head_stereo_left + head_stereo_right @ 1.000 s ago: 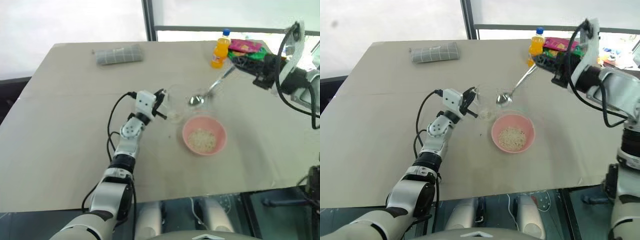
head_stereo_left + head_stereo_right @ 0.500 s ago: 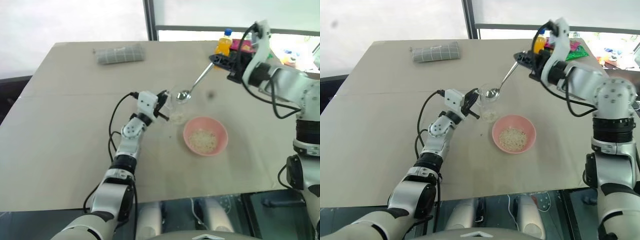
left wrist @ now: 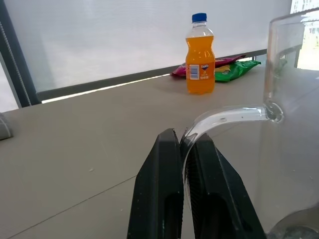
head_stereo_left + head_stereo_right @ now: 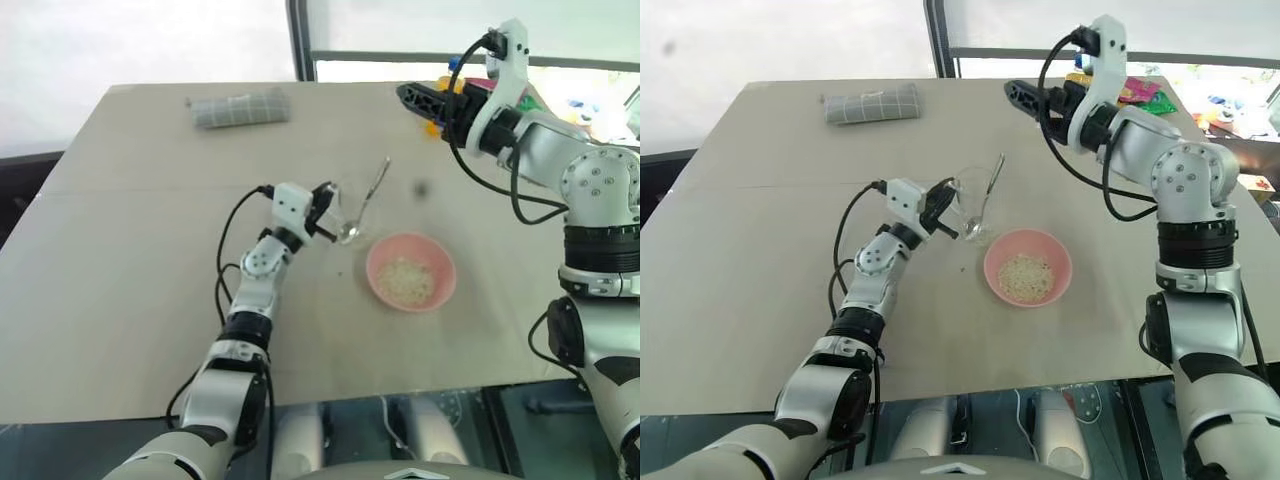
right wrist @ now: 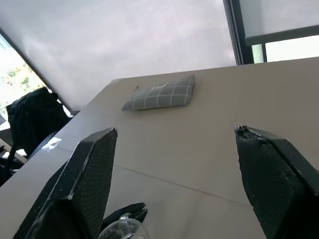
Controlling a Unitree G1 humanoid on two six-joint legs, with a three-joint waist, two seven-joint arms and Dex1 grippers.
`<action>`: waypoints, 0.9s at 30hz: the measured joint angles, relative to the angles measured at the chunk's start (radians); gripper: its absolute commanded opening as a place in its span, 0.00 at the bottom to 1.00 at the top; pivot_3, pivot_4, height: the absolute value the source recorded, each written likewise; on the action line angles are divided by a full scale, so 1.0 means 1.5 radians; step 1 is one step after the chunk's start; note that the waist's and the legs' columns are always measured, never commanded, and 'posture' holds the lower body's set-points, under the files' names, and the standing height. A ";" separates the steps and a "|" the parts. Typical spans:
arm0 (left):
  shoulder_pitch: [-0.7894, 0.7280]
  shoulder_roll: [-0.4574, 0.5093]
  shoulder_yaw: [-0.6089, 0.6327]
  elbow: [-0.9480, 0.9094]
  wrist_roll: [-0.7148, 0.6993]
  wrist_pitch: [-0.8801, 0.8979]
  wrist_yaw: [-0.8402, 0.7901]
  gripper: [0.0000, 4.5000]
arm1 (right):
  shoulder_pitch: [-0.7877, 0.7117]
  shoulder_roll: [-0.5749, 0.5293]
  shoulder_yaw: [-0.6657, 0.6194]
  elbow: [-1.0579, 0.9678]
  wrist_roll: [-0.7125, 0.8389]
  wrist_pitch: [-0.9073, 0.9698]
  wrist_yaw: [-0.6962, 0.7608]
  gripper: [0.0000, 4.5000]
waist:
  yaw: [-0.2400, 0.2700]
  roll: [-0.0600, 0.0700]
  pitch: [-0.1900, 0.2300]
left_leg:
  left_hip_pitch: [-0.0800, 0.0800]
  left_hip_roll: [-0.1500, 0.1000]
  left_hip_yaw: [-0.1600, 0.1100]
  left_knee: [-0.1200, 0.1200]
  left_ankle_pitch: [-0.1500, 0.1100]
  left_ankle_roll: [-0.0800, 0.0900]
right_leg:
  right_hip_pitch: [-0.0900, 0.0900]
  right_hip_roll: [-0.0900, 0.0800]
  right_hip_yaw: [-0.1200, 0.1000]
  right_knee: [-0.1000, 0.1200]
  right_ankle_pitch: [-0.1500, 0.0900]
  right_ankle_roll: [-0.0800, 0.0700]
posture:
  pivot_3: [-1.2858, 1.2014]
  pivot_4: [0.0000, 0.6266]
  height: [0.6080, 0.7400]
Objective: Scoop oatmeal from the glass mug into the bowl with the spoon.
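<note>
Head views: the slim silver metal spoon (image 4: 989, 196) stands loose in the small clear glass mug (image 4: 971, 214), beside the round pink bowl (image 4: 1028, 267) of pale flaky oatmeal (image 4: 1024, 277) on the worktop (image 4: 760, 250). A second ago the right hand (image 4: 1012, 92) gripped it; now it is open, raised and empty.

Left wrist view: the left hand (image 3: 183, 158) pinches the mug's handle.

Right wrist view: fingers (image 5: 87, 169) spread wide. Scooping looks finished or paused; another scoop needs a regrasp.
</note>
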 measured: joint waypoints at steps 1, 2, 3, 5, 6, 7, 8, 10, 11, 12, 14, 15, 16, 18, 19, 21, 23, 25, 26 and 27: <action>0.000 0.001 0.000 0.000 0.000 0.000 0.000 0.00 | 0.000 0.003 -0.004 0.000 -0.008 0.000 0.003 0.86 | 0.000 0.000 0.000 | 0.000 0.000 0.000 0.000 0.000 0.000 | 0.000 0.000 0.000 0.000 0.000 0.000 | 0.52 0.24 1.00; 0.000 0.001 0.000 0.000 0.000 0.000 0.000 0.00 | 0.000 0.004 -0.004 0.000 -0.009 0.000 0.003 0.86 | 0.000 0.000 0.000 | 0.000 0.000 0.000 0.000 0.000 0.000 | 0.000 0.000 0.000 0.000 0.000 0.000 | 0.52 0.24 1.00; 0.000 0.001 0.000 0.000 -0.005 0.002 -0.005 0.00 | 0.000 0.010 -0.006 0.000 -0.019 0.000 0.007 0.86 | -0.001 0.000 0.000 | 0.000 0.000 0.000 0.000 0.000 0.000 | 0.000 0.000 0.000 0.000 0.000 0.000 | 0.52 0.24 1.00; 0.001 0.001 0.000 -0.001 -0.007 0.003 -0.013 0.00 | 0.000 0.019 -0.009 0.000 -0.030 0.000 0.013 0.86 | -0.001 0.000 0.000 | 0.000 0.000 0.000 0.000 0.000 0.000 | 0.000 0.000 0.000 0.001 0.000 0.000 | 0.52 0.24 1.00; 0.003 0.001 0.000 -0.005 -0.010 0.004 -0.019 0.00 | 0.000 0.022 -0.010 0.000 -0.037 0.000 0.016 0.86 | -0.001 0.000 0.000 | 0.000 0.000 0.000 0.000 0.000 0.000 | 0.000 0.000 0.000 0.001 0.000 0.000 | 0.52 0.24 1.00; 0.007 0.001 0.000 -0.009 -0.013 0.004 -0.024 0.00 | 0.000 0.022 -0.011 0.000 -0.046 -0.001 0.017 0.86 | -0.001 0.000 0.000 | 0.000 0.000 0.000 0.000 0.000 0.000 | 0.000 0.000 0.000 0.000 0.000 0.000 | 0.52 0.24 1.00; 0.011 0.001 0.000 -0.011 -0.019 0.004 -0.027 0.17 | 0.000 0.022 -0.016 0.000 -0.056 -0.001 0.020 0.88 | -0.001 0.000 0.000 | 0.000 0.000 0.000 0.000 0.000 0.000 | 0.000 0.000 0.000 0.000 0.000 0.000 | 0.52 0.24 1.00; 0.011 0.002 0.002 -0.014 -0.022 0.004 -0.029 0.33 | 0.000 0.022 -0.025 0.001 -0.067 -0.005 0.026 0.88 | -0.001 0.000 0.000 | 0.000 0.000 0.000 0.000 0.000 0.000 | 0.000 0.000 0.000 0.000 0.000 0.000 | 0.52 0.24 1.00; 0.011 0.002 0.004 -0.018 -0.024 0.004 -0.029 0.33 | 0.000 0.022 -0.029 0.002 -0.075 -0.007 0.030 0.88 | -0.001 0.000 0.000 | 0.000 0.000 0.000 0.000 0.000 0.000 | 0.000 0.000 0.000 0.000 0.000 0.000 | 0.52 0.24 1.00; 0.012 0.003 0.005 -0.023 -0.024 0.004 -0.029 0.33 | 0.000 0.022 -0.032 0.004 -0.082 -0.009 0.031 0.88 | -0.001 0.000 0.000 | 0.000 0.000 0.000 0.000 0.000 0.000 | 0.000 0.000 0.000 0.000 0.000 0.000 | 0.52 0.24 1.00; 0.013 0.005 0.005 -0.025 -0.025 0.005 -0.029 0.33 | 0.000 0.022 -0.036 0.006 -0.091 -0.010 0.037 0.88 | -0.001 0.000 0.000 | 0.000 0.000 0.000 0.000 0.000 0.000 | 0.000 0.000 0.000 0.000 0.000 0.000 | 0.52 0.24 1.00; 0.016 0.005 0.005 -0.029 -0.026 0.005 -0.029 0.33 | 0.000 0.022 -0.038 0.006 -0.096 -0.010 0.042 0.88 | -0.001 0.000 0.000 | 0.000 0.000 0.000 0.000 0.000 0.000 | 0.000 0.000 0.000 0.000 0.000 0.000 | 0.52 0.24 1.00; 0.019 0.005 0.005 -0.033 -0.026 0.006 -0.030 0.33 | 0.000 0.022 -0.040 0.006 -0.101 -0.010 0.044 0.88 | -0.001 0.000 0.000 | 0.000 0.000 0.000 0.000 0.000 0.000 | 0.000 0.000 0.000 0.000 0.000 0.000 | 0.52 0.24 1.00; 0.027 0.007 0.005 -0.044 -0.027 0.007 -0.034 0.33 | 0.000 0.022 -0.046 0.006 -0.109 -0.010 0.048 0.88 | -0.001 0.000 0.000 | 0.000 0.000 0.000 0.000 0.000 0.000 | 0.000 0.000 0.000 0.000 0.000 0.000 | 0.52 0.24 1.00; 0.033 0.009 0.005 -0.052 -0.027 0.009 -0.036 0.33 | 0.001 0.022 -0.048 0.006 -0.112 -0.010 0.052 0.88 | -0.001 0.000 0.000 | 0.000 0.000 0.000 0.000 0.000 0.000 | 0.000 0.000 0.000 0.000 0.000 0.000 | 0.52 0.24 1.00; 0.047 0.015 0.005 -0.071 -0.030 0.020 -0.041 0.33 | 0.005 0.021 -0.050 0.005 -0.122 -0.011 0.060 0.88 | -0.001 0.000 0.000 | 0.000 0.000 0.000 0.000 0.000 0.000 | 0.000 0.000 0.000 0.001 0.000 0.000 | 0.52 0.24 1.00; 0.060 0.021 0.004 -0.092 -0.031 0.028 -0.048 0.33 | 0.020 0.016 -0.050 0.000 -0.134 -0.015 0.075 0.88 | -0.001 0.000 0.000 | 0.000 0.000 0.000 0.000 0.000 0.000 | 0.000 0.000 0.000 0.000 0.000 0.000 | 0.52 0.24 1.00; 0.081 0.035 -0.001 -0.123 -0.032 0.041 -0.062 0.33 | 0.053 -0.002 -0.046 -0.004 -0.160 -0.034 0.105 0.88 | 0.001 0.000 0.000 | 0.000 0.000 0.000 0.000 0.000 0.000 | 0.000 0.000 0.000 0.000 0.000 0.000 | 0.52 0.24 1.00; 0.094 0.042 -0.001 -0.141 -0.032 0.050 -0.069 0.33 | 0.072 -0.013 -0.046 -0.007 -0.173 -0.047 0.122 0.88 | 0.002 0.000 0.000 | 0.000 0.000 0.000 0.000 0.000 0.000 | 0.000 0.000 0.000 0.000 0.000 0.000 | 0.52 0.24 1.00; 0.108 0.050 -0.001 -0.160 -0.033 0.061 -0.074 0.33 | 0.097 -0.025 -0.046 -0.013 -0.187 -0.064 0.139 0.88 | 0.002 0.000 0.000 | 0.000 0.000 0.000 0.000 0.000 0.000 | 0.000 0.000 0.000 0.000 0.000 0.000 | 0.52 0.24 1.00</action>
